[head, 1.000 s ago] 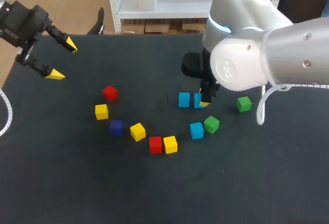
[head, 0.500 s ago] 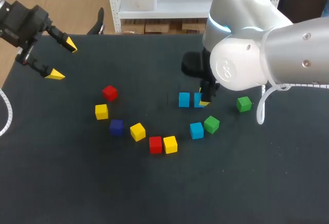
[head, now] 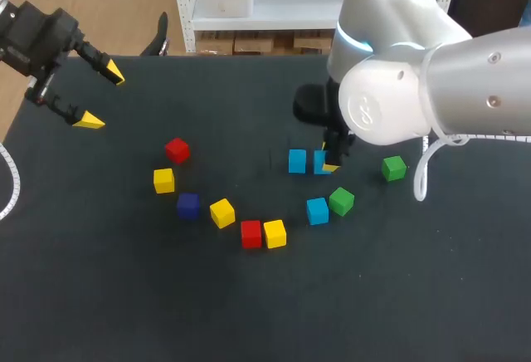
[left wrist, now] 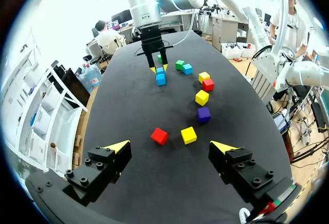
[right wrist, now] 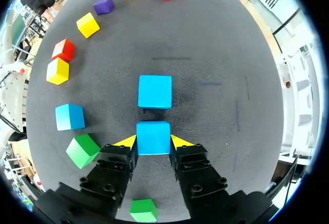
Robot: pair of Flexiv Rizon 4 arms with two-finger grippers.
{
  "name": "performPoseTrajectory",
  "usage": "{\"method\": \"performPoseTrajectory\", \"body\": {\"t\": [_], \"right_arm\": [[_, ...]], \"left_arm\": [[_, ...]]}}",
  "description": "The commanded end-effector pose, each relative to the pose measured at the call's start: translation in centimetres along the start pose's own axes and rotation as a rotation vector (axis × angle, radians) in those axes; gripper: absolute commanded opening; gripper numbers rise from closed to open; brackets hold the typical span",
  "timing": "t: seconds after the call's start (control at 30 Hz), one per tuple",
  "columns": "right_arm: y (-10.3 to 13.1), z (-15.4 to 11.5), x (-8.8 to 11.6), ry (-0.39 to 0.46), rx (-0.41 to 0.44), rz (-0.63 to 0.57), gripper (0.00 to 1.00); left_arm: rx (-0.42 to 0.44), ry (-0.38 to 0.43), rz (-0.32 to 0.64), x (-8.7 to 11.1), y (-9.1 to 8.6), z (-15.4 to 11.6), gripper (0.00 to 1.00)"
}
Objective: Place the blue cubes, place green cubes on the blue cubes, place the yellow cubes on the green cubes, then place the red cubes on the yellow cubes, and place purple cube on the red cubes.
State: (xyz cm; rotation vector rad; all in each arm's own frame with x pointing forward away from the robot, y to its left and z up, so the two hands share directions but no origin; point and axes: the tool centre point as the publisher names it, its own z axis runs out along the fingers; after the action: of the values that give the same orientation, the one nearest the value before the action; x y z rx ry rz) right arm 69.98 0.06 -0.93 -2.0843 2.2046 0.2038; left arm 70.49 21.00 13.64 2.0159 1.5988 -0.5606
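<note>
Head view: blue-cube step in hand, nothing stacked yet.
Left gripper hangs spread and empty at upper left; the purple cube lies loose left of centre; right of centre, the right gripper pinches a blue cube at table level, just beside another blue cube. Next (my guess): let go with it sitting square, then fetch the third blue cube.

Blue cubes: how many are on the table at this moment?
3. The first blue cube is clamped in the right gripper. The second blue cube lies just ahead of it. The third blue cube sits beside a green cube. None appears hidden.
</note>
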Motion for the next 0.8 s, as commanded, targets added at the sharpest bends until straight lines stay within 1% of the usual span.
{"method": "performPoseTrajectory", "body": {"t": [0.03,0.43,0.47,0.53,0.67,0.7,0.73,0.8], "right_arm": [[-0.25,0.04,0.01,-0.003,-0.004,0.0,0.42],[-0.34,0.12,0.0,-0.001,-0.007,0.003,0.49],[-0.36,0.12,0.01,-0.001,-0.006,0.004,0.6],[-0.45,0.04,0.02,-0.003,-0.004,0.007,0.73],[-0.6,-0.03,0.01,-0.006,-0.001,0.009,0.78],[-0.62,-0.04,0.0,-0.006,0.0,0.009,0.82],[-0.65,-0.11,-0.01,-0.008,-0.001,0.01,0.89],[-0.7,-0.46,0.06,-0.015,-0.004,0.015,0.95]], "left_arm": [[-0.002,-0.001,0.003,0.06,-0.08,0.0,1.0],[-0.002,-0.001,0.003,0.06,-0.08,0.0,1.0],[-0.002,-0.001,0.003,0.06,-0.08,0.0,1.0],[-0.002,-0.001,0.003,0.06,-0.08,0.0,1.0],[-0.002,-0.001,0.003,0.06,-0.08,0.0,1.0],[-0.002,-0.001,0.003,0.06,-0.08,0.0,1.0],[-0.002,-0.001,0.003,0.06,-0.08,0.0,1.0],[-0.002,-0.001,0.003,0.06,-0.08,0.0,1.0]]}}
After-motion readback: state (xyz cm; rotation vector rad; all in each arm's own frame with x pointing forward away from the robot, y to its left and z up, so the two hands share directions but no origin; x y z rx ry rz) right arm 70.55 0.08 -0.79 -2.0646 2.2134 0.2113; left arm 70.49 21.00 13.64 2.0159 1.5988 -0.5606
